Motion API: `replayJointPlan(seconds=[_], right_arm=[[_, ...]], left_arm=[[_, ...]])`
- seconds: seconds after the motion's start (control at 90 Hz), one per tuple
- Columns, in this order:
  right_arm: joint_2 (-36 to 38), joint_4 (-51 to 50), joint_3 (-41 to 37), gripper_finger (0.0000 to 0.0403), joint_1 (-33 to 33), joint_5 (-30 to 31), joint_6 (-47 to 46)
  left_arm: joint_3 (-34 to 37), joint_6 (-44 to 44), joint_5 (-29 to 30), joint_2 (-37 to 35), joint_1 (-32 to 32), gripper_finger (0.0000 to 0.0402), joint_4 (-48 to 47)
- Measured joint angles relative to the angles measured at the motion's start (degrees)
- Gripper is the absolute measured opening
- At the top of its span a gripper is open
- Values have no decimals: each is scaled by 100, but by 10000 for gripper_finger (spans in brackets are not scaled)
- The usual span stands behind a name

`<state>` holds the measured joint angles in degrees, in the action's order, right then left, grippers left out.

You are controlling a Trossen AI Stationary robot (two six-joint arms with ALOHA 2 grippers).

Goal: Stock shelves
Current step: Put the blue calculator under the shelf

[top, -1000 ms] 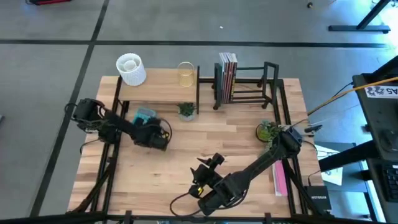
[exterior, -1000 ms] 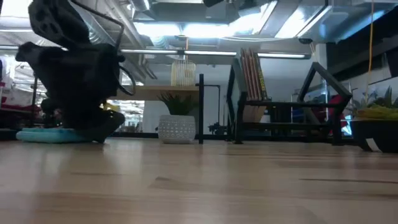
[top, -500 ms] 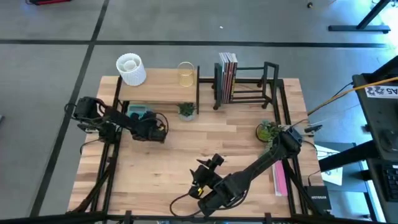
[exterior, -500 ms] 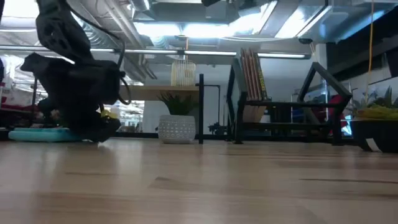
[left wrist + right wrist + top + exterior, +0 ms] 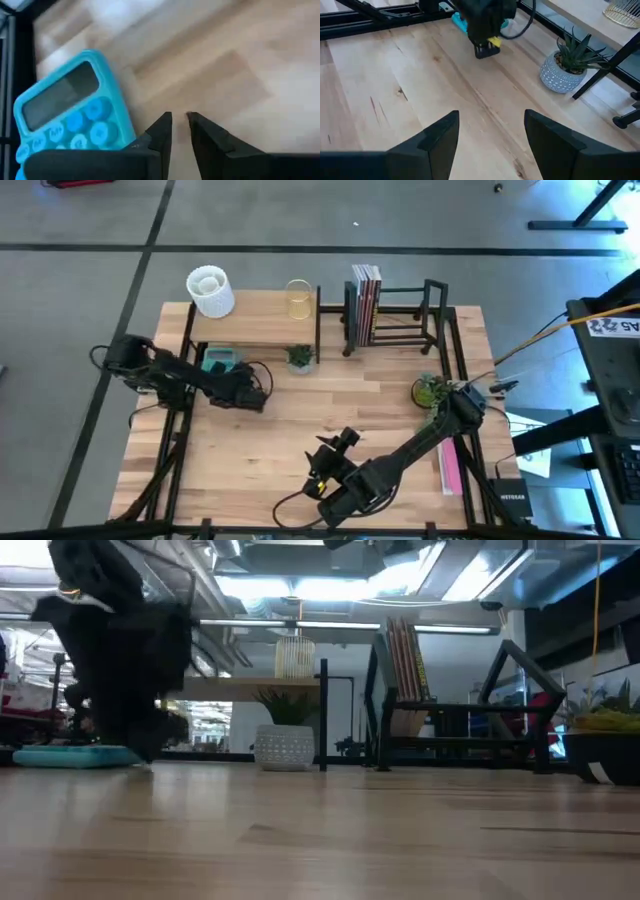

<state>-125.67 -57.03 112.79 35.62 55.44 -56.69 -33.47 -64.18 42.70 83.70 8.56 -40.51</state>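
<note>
Looking down on a light-wood table [image 5: 300, 430] with black framing along its left and right sides.

Finding, at the far left, the wooden shelf [image 5: 250, 322] on thin black legs, and just to its right, at the far middle, the black bar rack [image 5: 405, 320].

Reaching in from the left edge with the left arm, and placing the left gripper [image 5: 179, 120] low over the tabletop just near of the wooden shelf. Keeping its fingers [image 5: 162, 131] almost together with only a thin slit between them, and clamping nothing.

Reaching from the right edge toward the near middle with the right arm, and holding the right gripper [image 5: 490, 127] above bare wood with fingers spread wide apart and nothing between them.

Noting a row of books [image 5: 366, 302] standing upright at the left end of the rack.

Noting a white perforated pot [image 5: 210, 290] at the far left corner of the wooden shelf, and a pale wire basket [image 5: 298, 298] at its far right corner.

Spotting a pink book [image 5: 449, 465] lying at the right edge, and a leafy plant [image 5: 432, 391] just beyond it.

Spotting a small potted plant [image 5: 284, 736] on the table below the shelf's right end.

Seeing a blue calculator [image 5: 70, 117] lying flat on the table at the shelf's near left edge, just beside the left gripper; contact impossible to judge.
</note>
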Motion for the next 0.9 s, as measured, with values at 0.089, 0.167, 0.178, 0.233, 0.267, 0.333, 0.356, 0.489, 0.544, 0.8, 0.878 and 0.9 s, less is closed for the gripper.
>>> replayJointPlan(seconds=[0.089,0.167,0.178,0.233,0.267,0.333,0.356,0.489,0.544,0.8,0.878,0.9], right_arm=[[0,28,0,209,0,0,0],[0,37,0,209,4,0,0],[0,39,0,209,4,0,0],[0,41,0,209,4,-3,0],[0,42,0,209,4,-4,0],[0,52,0,209,4,9,0],[0,63,-1,209,4,27,-1],[0,247,-56,209,0,60,14],[-2,358,-119,209,-1,58,91],[-13,687,-406,209,-2,-36,168],[-13,776,-462,209,-2,-60,166],[-13,770,-469,209,-2,-65,166]], left_arm=[[-92,-203,-320,-317,439,52,-213],[-131,-422,-680,-509,916,47,-353],[-133,-459,-744,-530,991,46,-368],[-138,-680,-1071,-600,1366,38,-451],[-140,-848,-1269,-629,1582,33,-534],[-142,-1245,-1604,-627,1943,20,-784],[-142,-1383,-1687,-618,2033,17,-910],[-142,-2195,-1715,-504,2314,2,-1875],[-135,-2396,-1671,-443,2301,2,-2076],[66,-2115,-1414,-203,1786,1,-1799],[141,-1923,-1404,-57,1570,1,-1687],[164,-1885,-1401,-19,1501,1,-1651]])
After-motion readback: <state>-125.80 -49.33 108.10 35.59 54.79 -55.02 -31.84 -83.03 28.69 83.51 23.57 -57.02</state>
